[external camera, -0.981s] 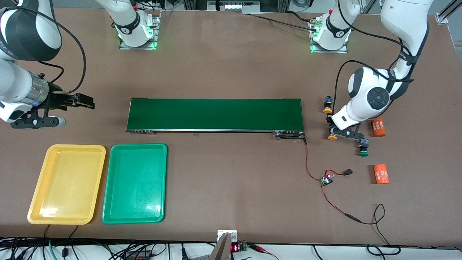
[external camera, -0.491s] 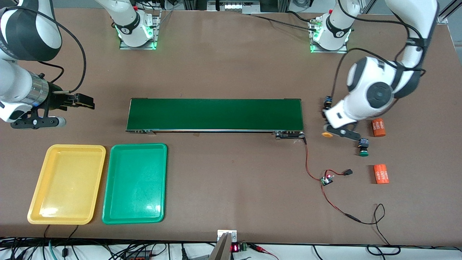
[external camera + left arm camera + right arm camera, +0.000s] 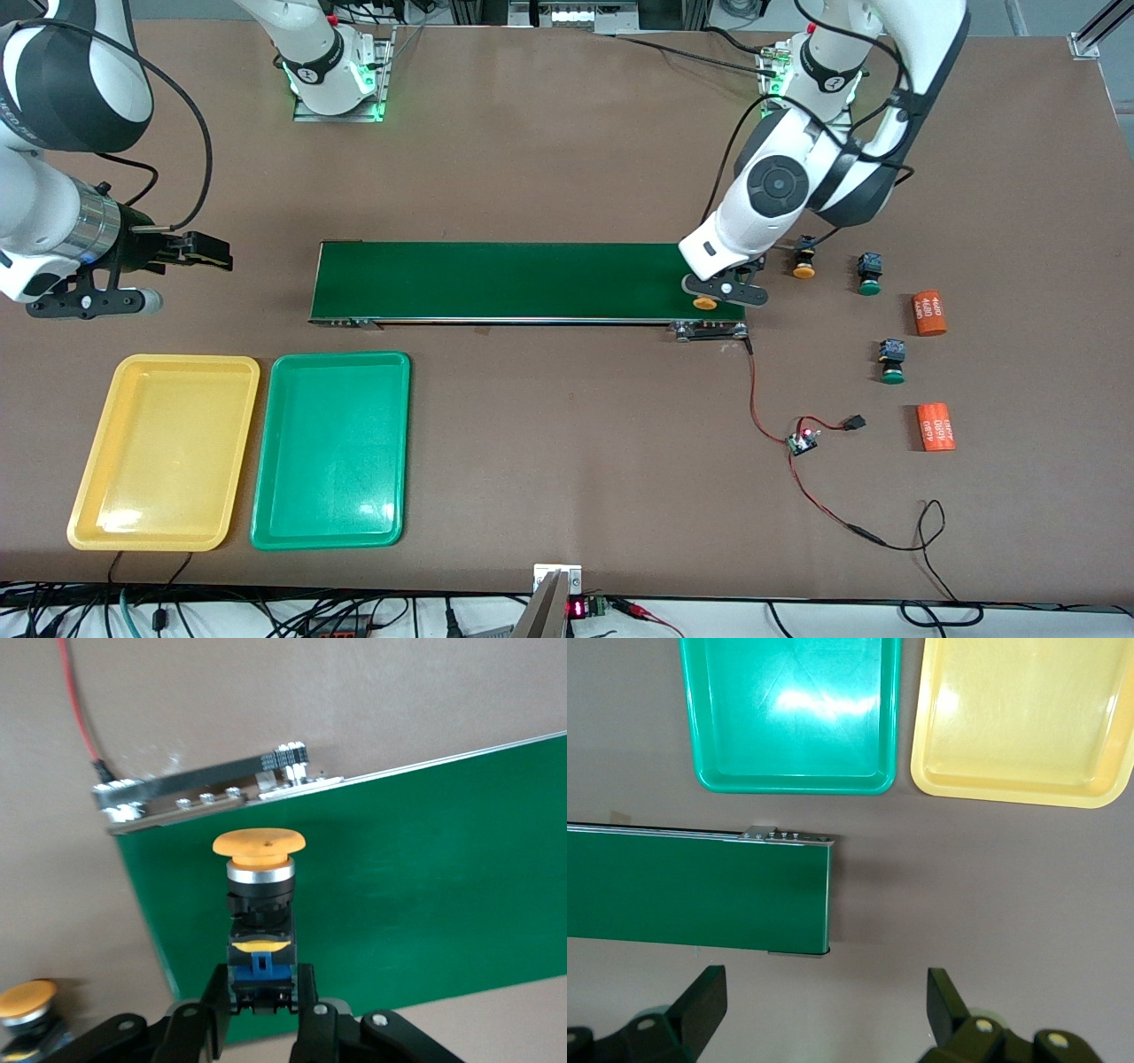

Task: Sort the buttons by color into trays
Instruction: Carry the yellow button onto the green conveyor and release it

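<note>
i've swung the left gripper (image 3: 714, 296), clenched on a yellow button (image 3: 259, 866), over the belt (image 3: 523, 280) end at three o'clock. the right gripper (image 3: 824, 1019) waits, released; both trays (image 3: 164, 447) are unfilled.

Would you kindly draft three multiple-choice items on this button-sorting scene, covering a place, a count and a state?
1. The left gripper is over:
A. the yellow tray
B. the belt's end
C. an orange cylinder

2. Green-capped buttons lying on the table:
A. one
B. two
C. four

3. The right gripper is:
A. open and empty
B. shut on a button
C. shut on a tray

Answers:
1 B, it hangs over the green belt at the left arm's end.
2 B, one lies farther from the front camera than the other.
3 A, its fingers stand apart with nothing between.
</note>
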